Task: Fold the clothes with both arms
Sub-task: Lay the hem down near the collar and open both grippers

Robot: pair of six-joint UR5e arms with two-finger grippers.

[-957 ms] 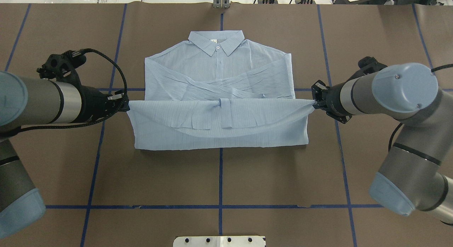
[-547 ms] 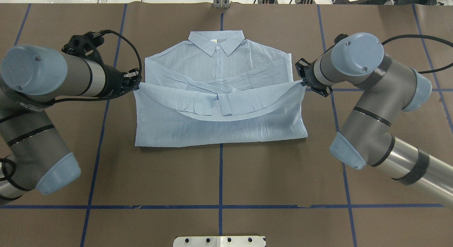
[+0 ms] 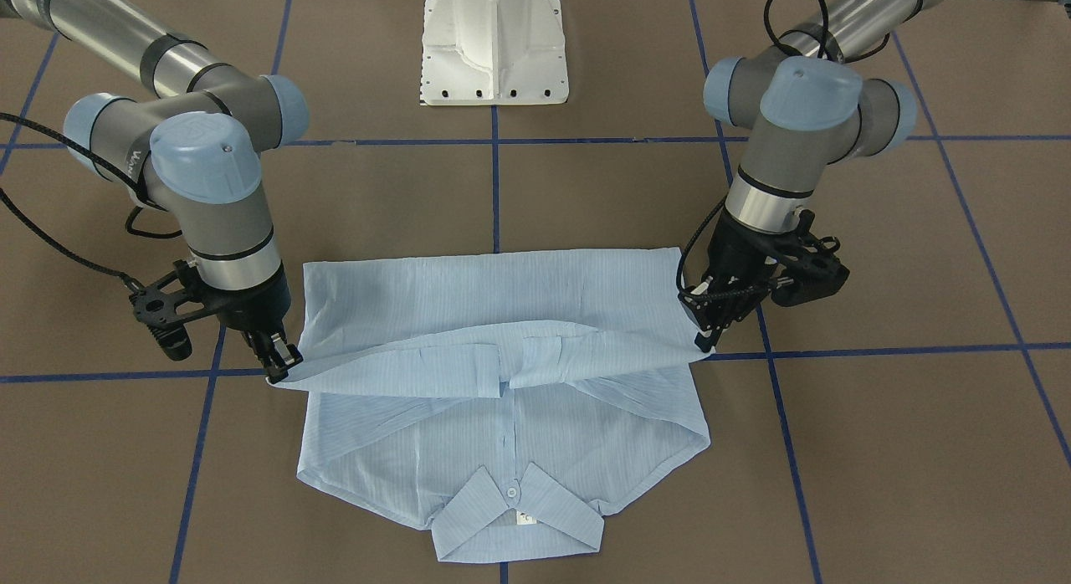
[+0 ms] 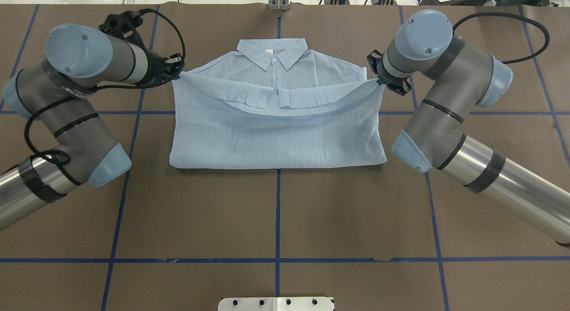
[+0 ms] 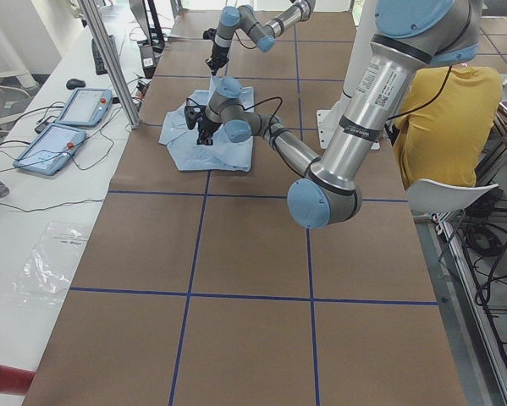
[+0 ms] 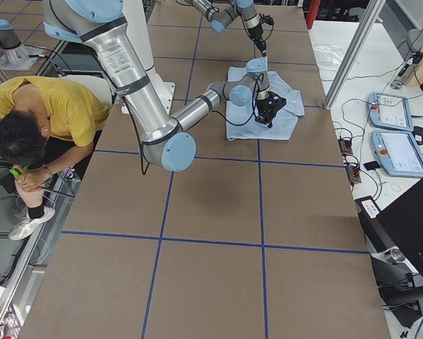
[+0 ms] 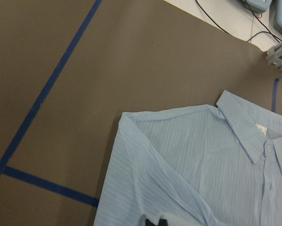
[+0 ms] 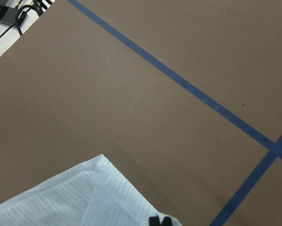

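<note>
Finds the light-blue shirt (image 4: 276,132) at the far middle of the tabletop (image 4: 276,213), collar pointing away from the robot, long axis crosswise. Pinches its lifted hem corners in left claw (image 4: 178,73) and right claw (image 4: 379,82), closed on cloth, bare tabletop all round.

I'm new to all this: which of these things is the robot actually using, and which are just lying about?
In use: the light-blue shirt, its lifted edge pinched at each corner by the left gripper and the right gripper.

Not part of it: white pedestal base, control tablets, clear plastic bag, person in yellow.
</note>
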